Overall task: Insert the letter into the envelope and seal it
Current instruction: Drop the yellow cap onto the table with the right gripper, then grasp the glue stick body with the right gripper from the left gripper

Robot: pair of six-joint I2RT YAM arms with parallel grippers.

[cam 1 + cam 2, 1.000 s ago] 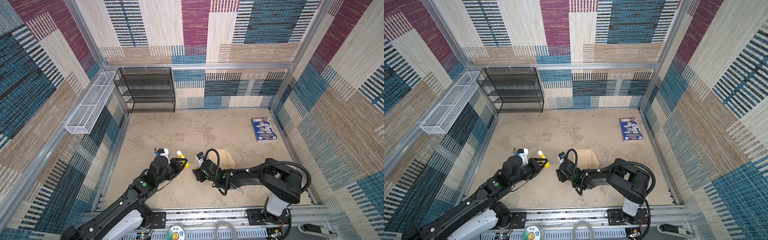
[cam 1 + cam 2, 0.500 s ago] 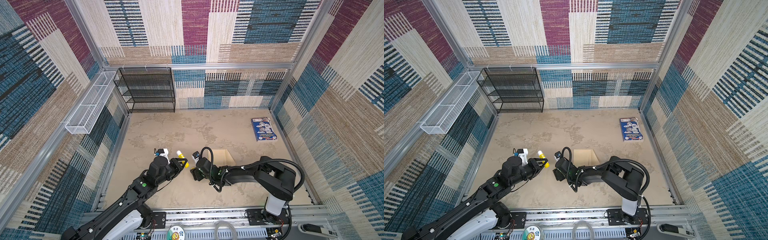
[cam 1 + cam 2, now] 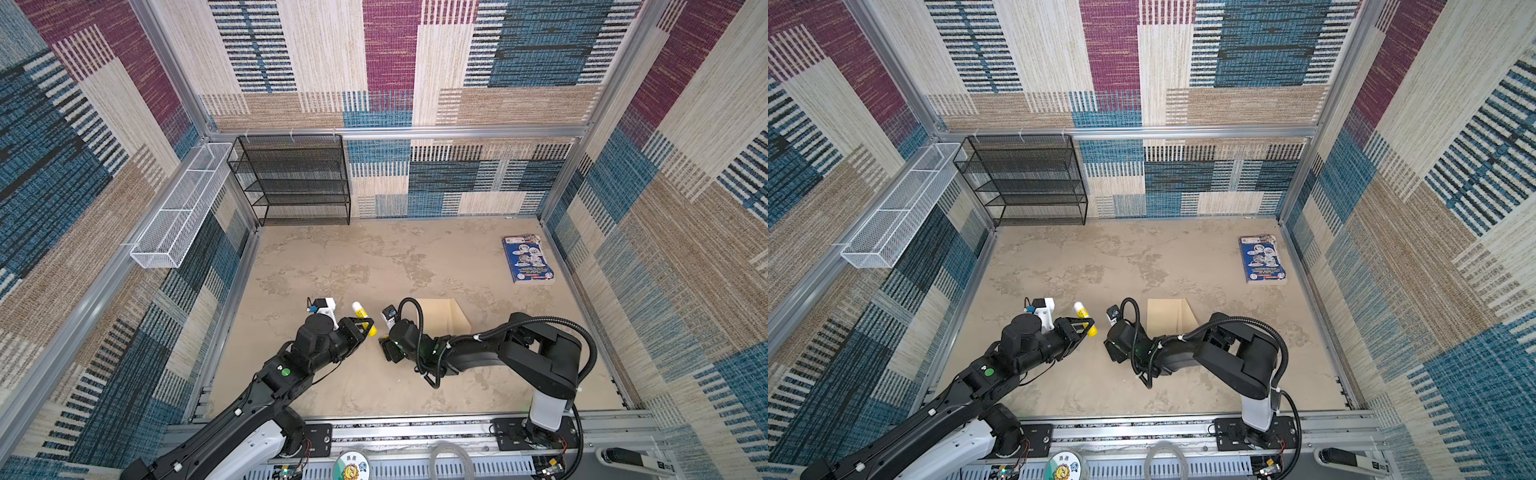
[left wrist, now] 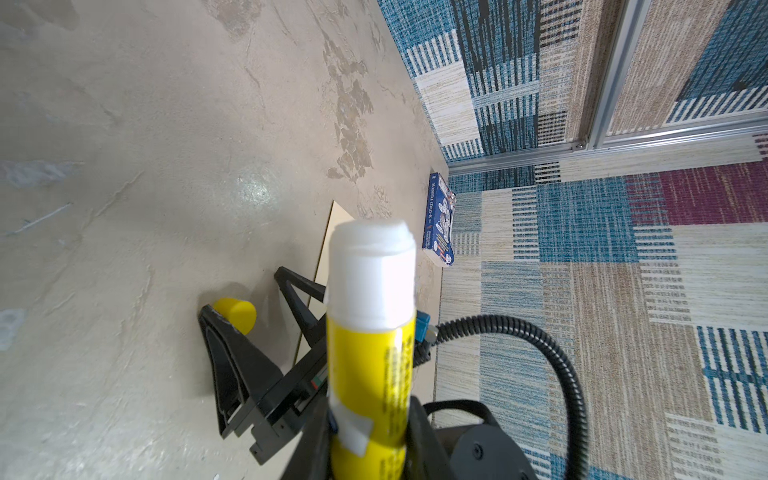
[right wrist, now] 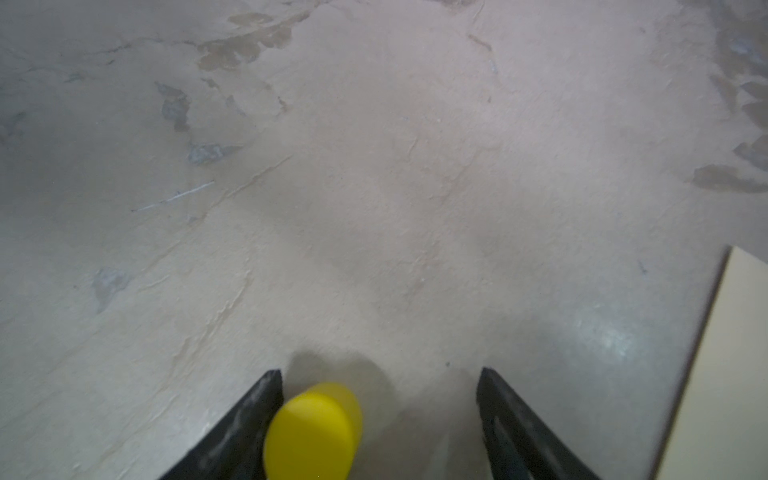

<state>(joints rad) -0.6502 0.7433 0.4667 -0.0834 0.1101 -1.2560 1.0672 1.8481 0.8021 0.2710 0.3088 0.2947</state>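
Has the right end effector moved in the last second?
Yes. In both top views the right end effector shifted left, away from the envelope, toward the glue stick.

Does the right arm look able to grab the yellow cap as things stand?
Likely yes. The right claw is open low over the table, and the yellow cap lies between its fingers, against one of them; nothing else sits in the gap.

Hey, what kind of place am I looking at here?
Most likely a robot test cell, not a home: two black robot arms mounted on a grey metal base rail, walls of patchwork woven fabric panels in silver aluminium framing, and a black wire-mesh shelf rack.
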